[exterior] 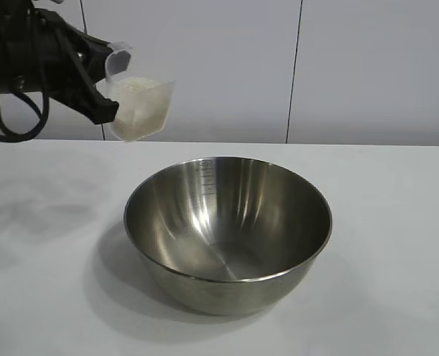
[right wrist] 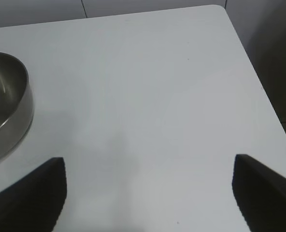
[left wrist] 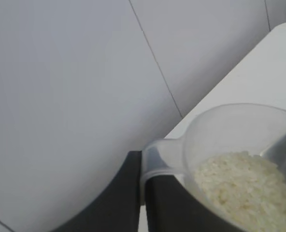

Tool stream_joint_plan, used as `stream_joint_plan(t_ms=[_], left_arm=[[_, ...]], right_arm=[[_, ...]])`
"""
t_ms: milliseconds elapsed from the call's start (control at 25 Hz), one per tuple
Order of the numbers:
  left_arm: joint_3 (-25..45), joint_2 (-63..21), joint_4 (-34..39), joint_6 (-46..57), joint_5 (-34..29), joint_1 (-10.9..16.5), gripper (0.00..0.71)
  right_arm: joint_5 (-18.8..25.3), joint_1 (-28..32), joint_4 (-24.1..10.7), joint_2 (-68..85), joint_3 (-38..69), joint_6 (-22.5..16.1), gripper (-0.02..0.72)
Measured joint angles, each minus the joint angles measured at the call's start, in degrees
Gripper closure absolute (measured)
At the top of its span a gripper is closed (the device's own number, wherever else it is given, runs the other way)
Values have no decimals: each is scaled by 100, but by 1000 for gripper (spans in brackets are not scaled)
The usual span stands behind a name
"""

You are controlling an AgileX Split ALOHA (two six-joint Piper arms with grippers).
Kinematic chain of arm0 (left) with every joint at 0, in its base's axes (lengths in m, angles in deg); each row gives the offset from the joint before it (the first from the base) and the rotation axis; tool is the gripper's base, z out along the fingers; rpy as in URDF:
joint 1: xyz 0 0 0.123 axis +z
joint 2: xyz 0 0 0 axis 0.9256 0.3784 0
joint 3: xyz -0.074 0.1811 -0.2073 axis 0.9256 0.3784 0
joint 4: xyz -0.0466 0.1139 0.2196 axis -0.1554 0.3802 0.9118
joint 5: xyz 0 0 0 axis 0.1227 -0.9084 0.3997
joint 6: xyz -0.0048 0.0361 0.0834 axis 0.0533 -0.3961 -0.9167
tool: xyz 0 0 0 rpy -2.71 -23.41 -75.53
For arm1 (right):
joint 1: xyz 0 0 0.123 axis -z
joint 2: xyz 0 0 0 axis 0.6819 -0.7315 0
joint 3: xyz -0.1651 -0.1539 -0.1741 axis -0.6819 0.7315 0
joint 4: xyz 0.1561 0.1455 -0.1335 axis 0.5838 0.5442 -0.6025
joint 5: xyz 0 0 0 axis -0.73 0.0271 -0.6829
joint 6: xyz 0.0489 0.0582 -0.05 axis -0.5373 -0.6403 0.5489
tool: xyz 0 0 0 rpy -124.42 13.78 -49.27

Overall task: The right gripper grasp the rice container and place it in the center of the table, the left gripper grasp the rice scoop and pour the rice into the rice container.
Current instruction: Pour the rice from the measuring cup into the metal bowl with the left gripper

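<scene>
Steel rice container (exterior: 228,233) centred on white counter (exterior: 397,245), bare surface all round.
Up left, above the counter's far edge, left gripper (exterior: 104,81) clamps the tilted rice scoop (exterior: 138,107) holding rice (left wrist: 244,186); right gripper (right wrist: 148,193) gapes, clear of the container.

No legible text or labels anywhere.

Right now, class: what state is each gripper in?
Left gripper: shut on the rice scoop, raised beside the steel bowl.
Right gripper: open, holding nothing.
</scene>
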Motion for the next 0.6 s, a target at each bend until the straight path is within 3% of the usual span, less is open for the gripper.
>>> stream_joint_plan(t_ms=[360, 600], left_arm=[[-701, 0, 1236, -1217, -1664, -761, 701], [-771, 0, 1370, -2369, -2132, -1049, 701]], right_arm=[[-8, 0, 0, 0, 0, 0, 64], [-8, 0, 0, 0, 0, 0, 64]])
